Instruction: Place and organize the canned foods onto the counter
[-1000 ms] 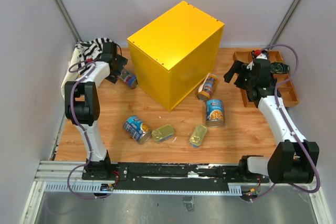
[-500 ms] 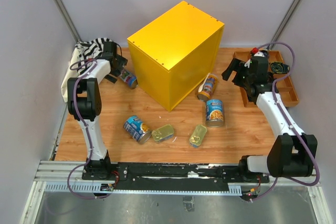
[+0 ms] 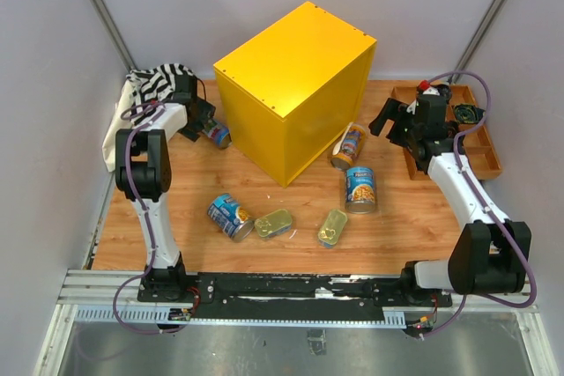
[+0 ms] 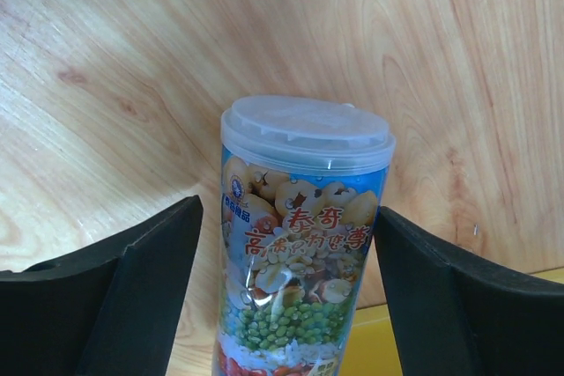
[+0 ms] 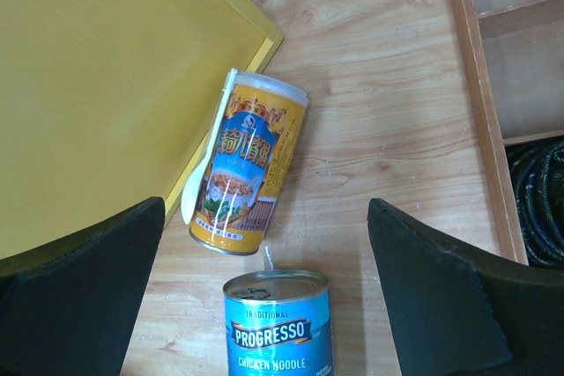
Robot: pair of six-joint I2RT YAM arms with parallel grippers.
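The yellow counter point(image 3: 295, 85) stands at the back middle of the table. My left gripper point(image 3: 209, 128) is low at its left side, jaws open around a tall slim white-lidded can point(image 3: 217, 135). In the left wrist view this can point(image 4: 304, 244) lies between my fingers point(image 4: 159, 279), with a small gap on the left. My right gripper point(image 3: 392, 121) is open and empty above a second tall can point(image 3: 349, 145) lying against the counter and a blue can point(image 3: 360, 189) on its side. Both show in the right wrist view: tall can point(image 5: 242, 173), blue can point(image 5: 278, 323). Another blue can point(image 3: 231, 217) and two golden tins point(image 3: 274, 223) point(image 3: 332, 227) lie in front.
A brown compartmented tray point(image 3: 483, 154) holding black gadgets sits at the right edge, close behind my right gripper; its rim shows in the right wrist view point(image 5: 480, 129). A striped cloth point(image 3: 154, 84) lies at the back left, behind my left gripper. Grey walls enclose the table.
My left wrist has shifted slightly at the tall can by the counter. My right gripper has moved a little left, toward the cans beside the counter. No can has moved.
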